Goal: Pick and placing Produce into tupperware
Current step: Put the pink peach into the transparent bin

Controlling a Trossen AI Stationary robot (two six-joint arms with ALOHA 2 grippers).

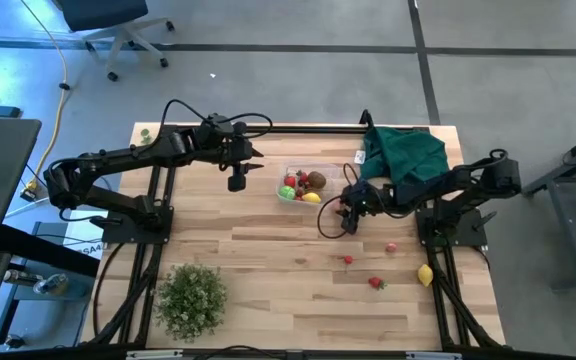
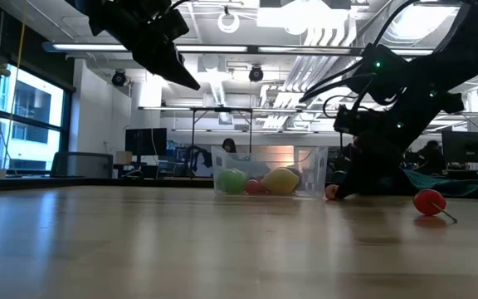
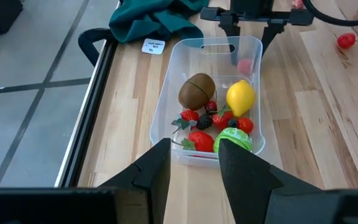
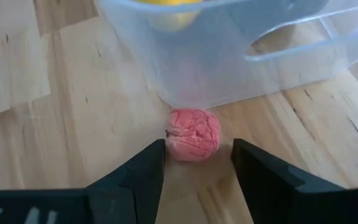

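- Your clear tupperware (image 1: pixel 303 186) sits on the desk (image 1: pixel 268 270) near its far edge, between the two arms.
- From the left wrist view you can see what it holds: a brown kiwi (image 3: pixel 196 91), a yellow lemon (image 3: pixel 240 98), a green ball (image 3: pixel 234 140), and several small red fruits (image 3: pixel 201 140).
- The low view shows only the green, red and yellow shapes through the tub wall (image 2: pixel 265 177).
- The right wrist view shows you the wrinkled pink-red fruit (image 4: pixel 193 134) lying on the wood just outside the tub's wall.
- Your right end effector (image 4: pixel 194 163) is down at the desk, its fingers about half open on either side of that fruit, with a gap on each side.
- Your left end effector (image 3: pixel 192 163) hangs above the desk at the tub's other end, fingers parted moderately, holding nothing.
- Loose on the desk toward the right arm's side you have three small red fruits (image 1: pixel 376 283) and another lemon (image 1: pixel 425 275), well apart from the tub.
- A dark green cloth (image 1: pixel 406 152) lies at the far right corner, and a bushy green plant (image 1: pixel 190 296) stands at the near left.
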